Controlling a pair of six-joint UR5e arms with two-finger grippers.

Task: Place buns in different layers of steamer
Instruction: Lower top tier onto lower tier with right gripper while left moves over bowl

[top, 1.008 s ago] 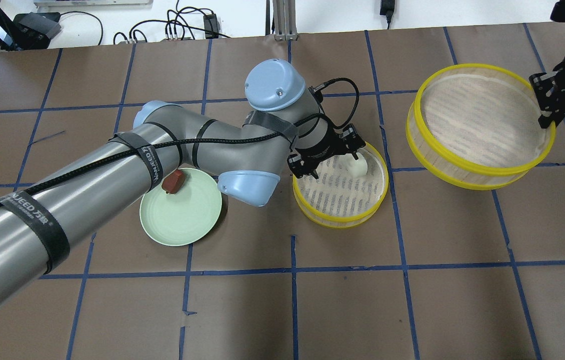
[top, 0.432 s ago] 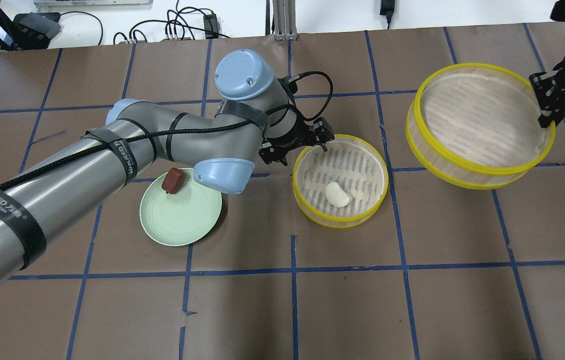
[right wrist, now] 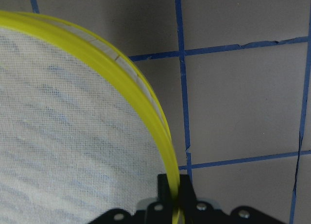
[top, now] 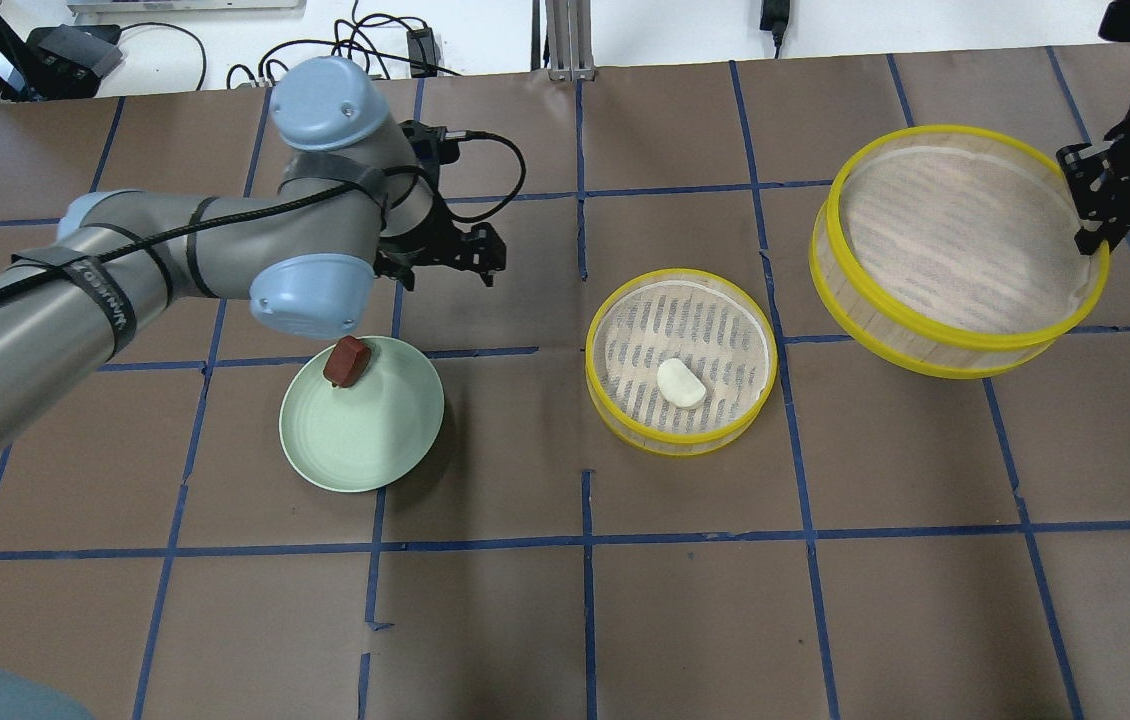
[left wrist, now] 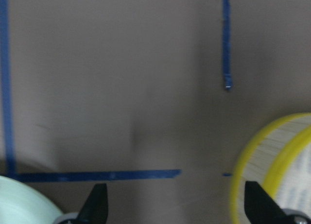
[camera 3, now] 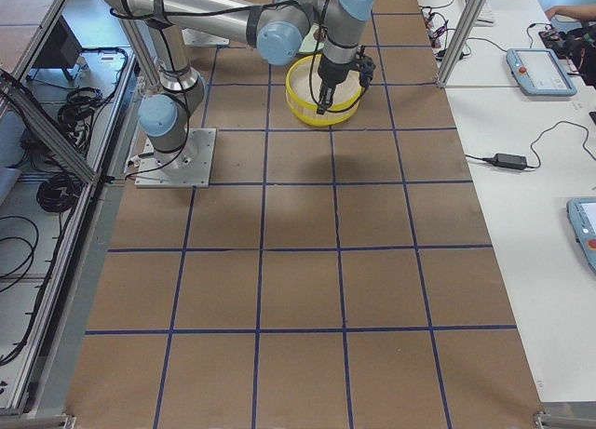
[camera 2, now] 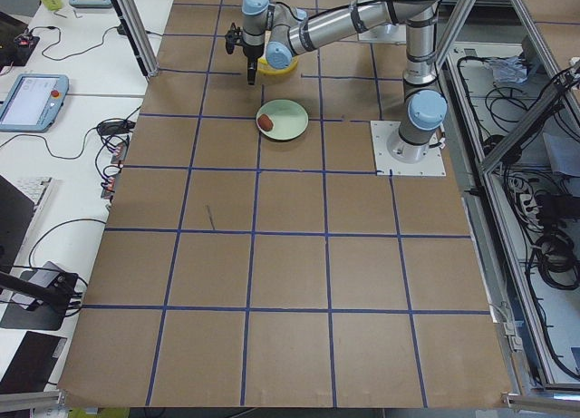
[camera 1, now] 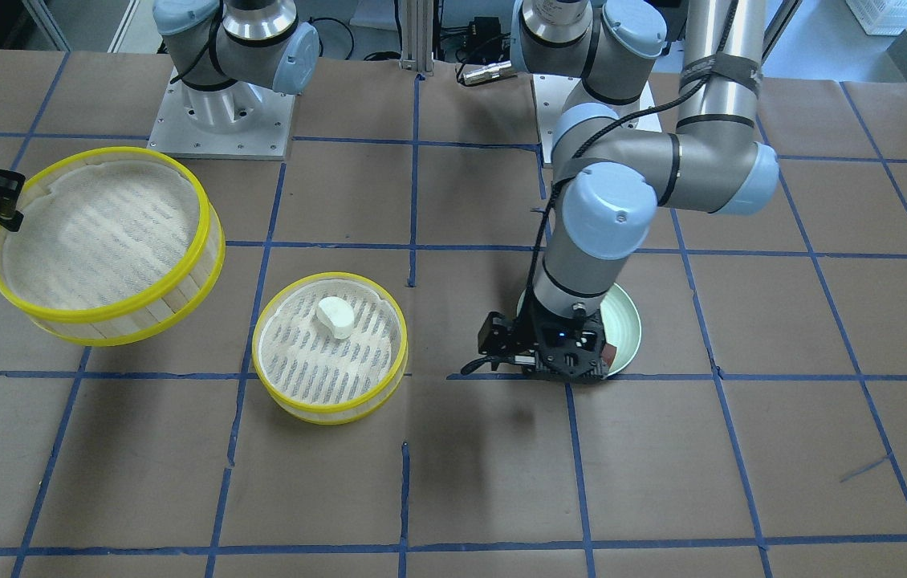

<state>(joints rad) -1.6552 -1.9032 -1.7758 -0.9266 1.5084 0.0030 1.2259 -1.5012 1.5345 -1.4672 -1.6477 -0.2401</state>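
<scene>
Fetching the reddish-brown bun (top: 346,361) off the plate's (top: 365,445) upper-left edge should mean lowering the empty, wide-open left gripper (top: 443,262) astride it, while the right gripper (top: 1090,235) clamps the raised tier (top: 955,332) upper right and the white bun (top: 680,383) lies in the centre tier (top: 625,422).

Ext. views: bright, even light from above; desk (top: 625,620) shows mild sheen. Specular streaks run along left arm (top: 15,340); its soft shadow falls on desk in front-facing view. Diffuse shadow beneath raised tier (camera 3: 303,108), ext. right view. Left wrist view: dim, blurred throughout; left hand (left wrist: 177,212) fingertips (left wrist: 97,207) read as dark silhouettes. Right wrist view: sharper; tape lines (right wrist: 183,88) crisp, tier's yellow rim (right wrist: 163,136) slightly soft.
</scene>
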